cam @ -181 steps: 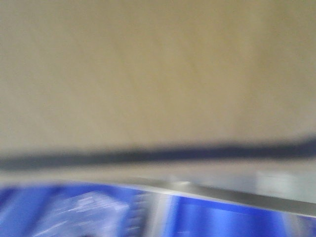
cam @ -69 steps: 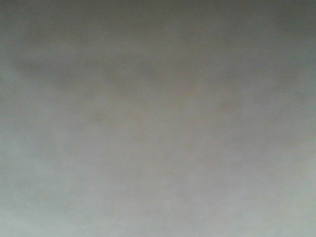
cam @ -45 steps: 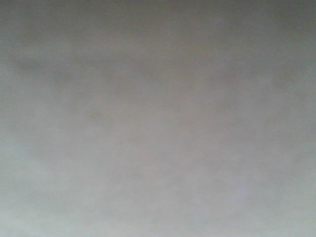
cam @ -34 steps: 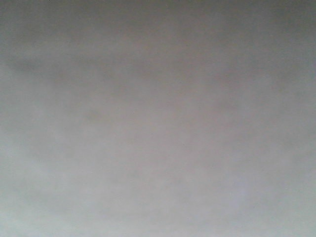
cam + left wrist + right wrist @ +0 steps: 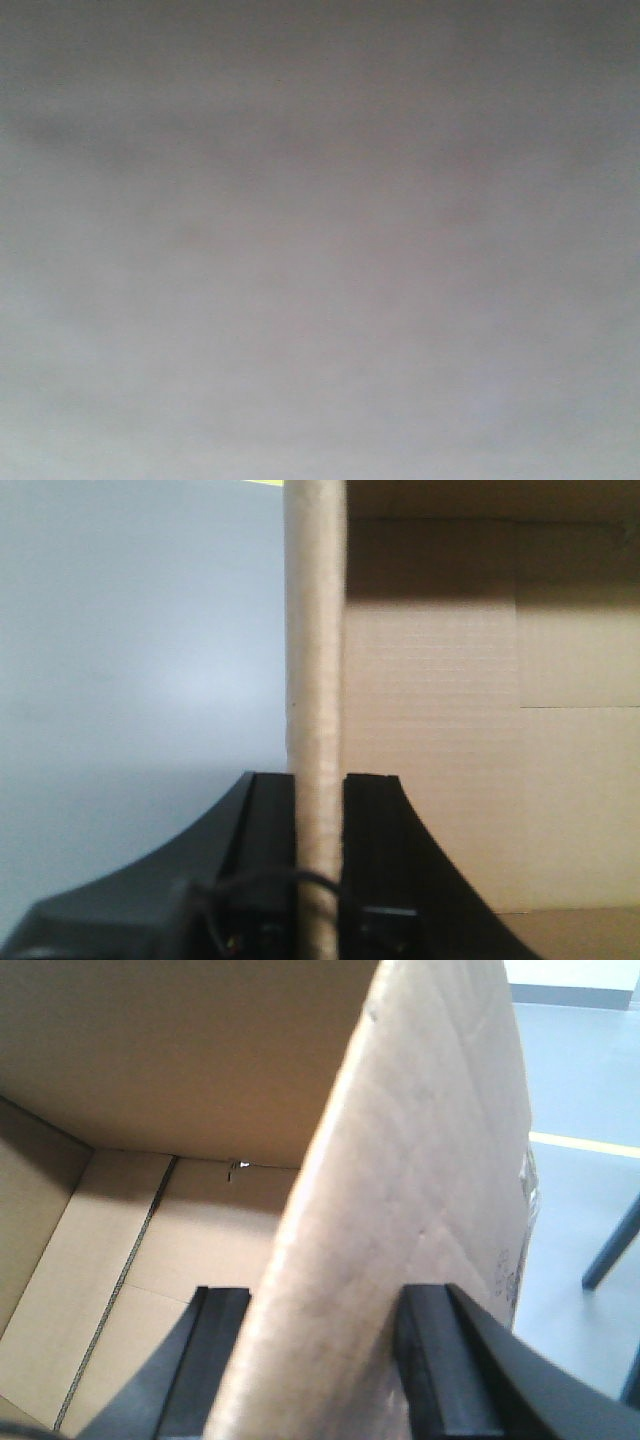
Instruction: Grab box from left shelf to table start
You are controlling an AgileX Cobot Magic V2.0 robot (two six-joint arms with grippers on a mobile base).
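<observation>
While left jaws clamp a box (image 5: 430, 730) wall, right jaws likewise, cardboard between both pairs.

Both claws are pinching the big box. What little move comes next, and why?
Probably move both arms together, level: the left gripper and right gripper each clamp a separate wall of the box, so uneven motion could twist it.
</observation>
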